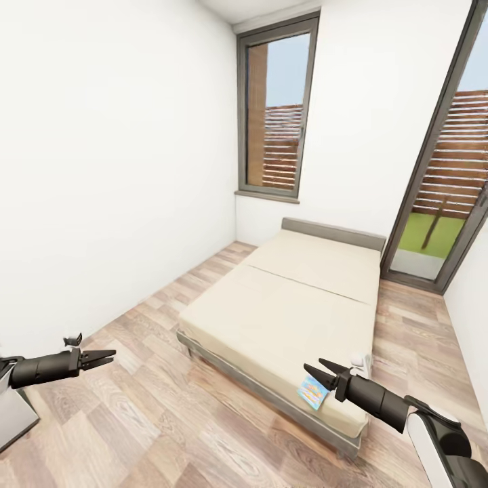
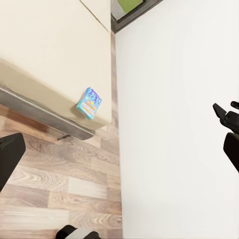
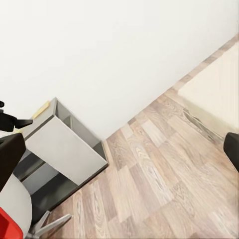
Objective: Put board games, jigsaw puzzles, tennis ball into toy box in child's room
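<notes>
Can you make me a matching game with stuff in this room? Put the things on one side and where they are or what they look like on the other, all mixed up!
Things:
1. blue board game
2. bed
3. left gripper
4. window

Descriptions:
A. jaws open, hanging over the wood floor
B. tall with a grey frame, a slatted fence outside
C. lying near the corner of the mattress
D. beige top with a low grey headboard

Right pairs: 1-C, 2-D, 3-A, 4-B
</notes>
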Controlling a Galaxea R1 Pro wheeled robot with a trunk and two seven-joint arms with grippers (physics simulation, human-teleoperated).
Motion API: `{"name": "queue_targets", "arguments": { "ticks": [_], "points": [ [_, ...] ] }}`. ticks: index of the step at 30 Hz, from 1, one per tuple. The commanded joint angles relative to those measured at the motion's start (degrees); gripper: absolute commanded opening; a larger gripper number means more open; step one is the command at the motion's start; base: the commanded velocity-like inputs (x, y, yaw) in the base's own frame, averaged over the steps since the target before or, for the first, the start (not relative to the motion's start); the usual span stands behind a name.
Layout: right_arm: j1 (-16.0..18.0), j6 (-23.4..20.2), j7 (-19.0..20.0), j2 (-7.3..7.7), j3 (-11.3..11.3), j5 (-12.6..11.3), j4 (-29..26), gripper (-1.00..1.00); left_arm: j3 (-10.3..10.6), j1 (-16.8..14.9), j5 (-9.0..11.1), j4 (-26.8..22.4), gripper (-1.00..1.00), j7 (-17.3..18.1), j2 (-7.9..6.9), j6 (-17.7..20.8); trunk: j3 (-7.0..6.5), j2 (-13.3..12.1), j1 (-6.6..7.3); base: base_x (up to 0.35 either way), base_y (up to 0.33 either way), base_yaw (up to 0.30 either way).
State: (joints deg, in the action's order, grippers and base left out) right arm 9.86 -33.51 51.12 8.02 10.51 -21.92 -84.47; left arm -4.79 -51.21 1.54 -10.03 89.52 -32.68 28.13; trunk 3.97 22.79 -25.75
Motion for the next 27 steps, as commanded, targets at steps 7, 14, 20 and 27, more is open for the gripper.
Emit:
{"name": "queue_targets", "arguments": {
  "ticks": [7, 14, 20, 27],
  "points": [
    [0.1, -0.4, 0.1, -0.02, 0.0, -0.3, 0.0, 1.00, -0.2, 0.0, -0.2, 0.0, 1.00, 0.3, -0.01, 0.6, 0.33, 0.1, -0.04, 0.000, 0.004, -0.261],
    [0.1, -0.5, 0.1, -0.02, 0.0, -0.3, 0.0, 1.00, -0.2, 0.0, -0.2, 0.0, 1.00, 0.4, -0.01, 0.6, 0.51, 0.1, -0.04, 0.000, 0.054, -0.267],
    [0.1, -0.5, 0.1, -0.02, 0.0, -0.3, 0.0, 1.00, -0.2, 0.0, -0.2, 0.0, 1.00, 0.4, -0.01, 0.6, 0.64, 0.1, -0.04, 0.000, 0.136, -0.272],
    [0.1, -0.5, 0.1, -0.02, 0.0, -0.3, 0.0, 1.00, -0.2, 0.0, -0.2, 0.0, 1.00, 0.4, -0.01, 0.6, 0.79, 0.1, -0.04, 0.000, 0.119, -0.273]
  ]
}}
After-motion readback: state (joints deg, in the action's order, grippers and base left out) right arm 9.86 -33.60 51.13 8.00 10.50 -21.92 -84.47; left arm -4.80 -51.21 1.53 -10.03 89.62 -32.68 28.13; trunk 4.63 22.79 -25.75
